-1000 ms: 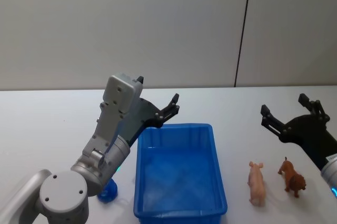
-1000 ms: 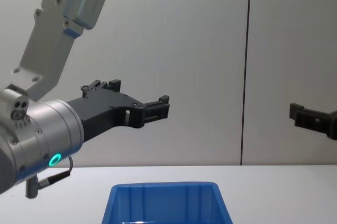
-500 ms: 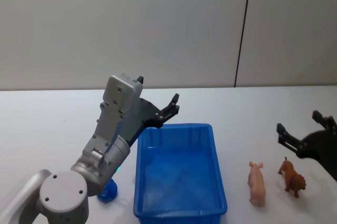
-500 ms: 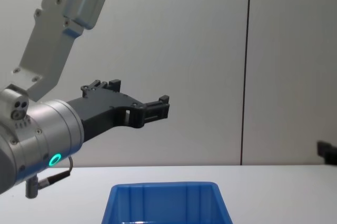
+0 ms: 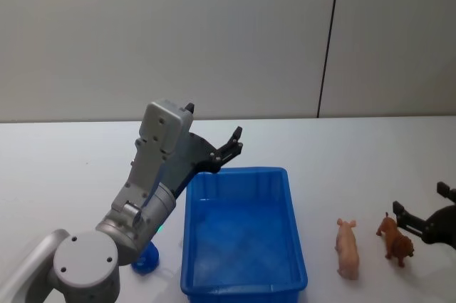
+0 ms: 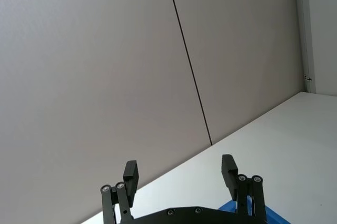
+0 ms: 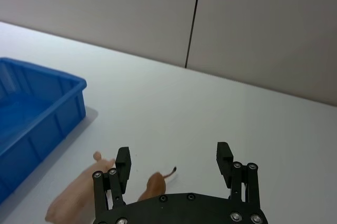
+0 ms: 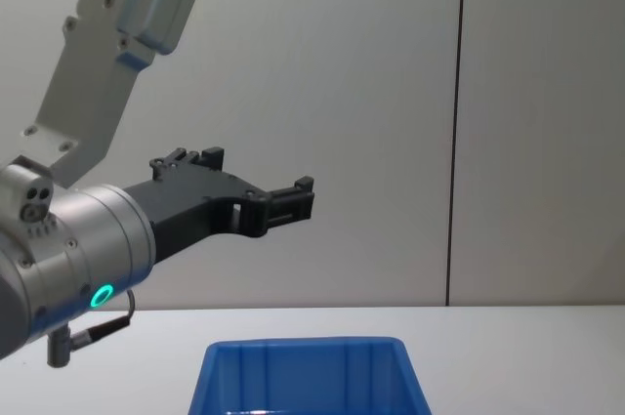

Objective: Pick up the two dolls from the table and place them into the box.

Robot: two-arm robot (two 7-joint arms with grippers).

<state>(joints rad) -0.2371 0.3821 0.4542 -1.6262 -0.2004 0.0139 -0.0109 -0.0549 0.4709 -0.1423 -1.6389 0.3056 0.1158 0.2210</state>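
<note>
You had the right gripper [image 5: 422, 202] low at the right edge of the table [image 5: 71, 167], fingers spread wide and nothing in them. It sat just over the brown doll [image 5: 395, 240], towards its outer side. In the right wrist view the gripper [image 7: 174, 153] lined up over that doll [image 7: 155, 186], the body between the open jaws but close to the left finger. The pink pig doll [image 5: 348, 249] stood just beside the brown one on the box side, so you had little room for the inner finger. Both dolls were on the table, right of the box [image 5: 242, 172], and the box had no doll in it. The left gripper [image 5: 235, 142] was held up over the box's far left corner, jaws apart and empty. My read on handling: small moulded figures, likely light and fairly stiff, with a smooth skin that could slip. I'd have pinched the brown one across the torso, not the legs, head or tail, and watched for nudging the pig.
</note>
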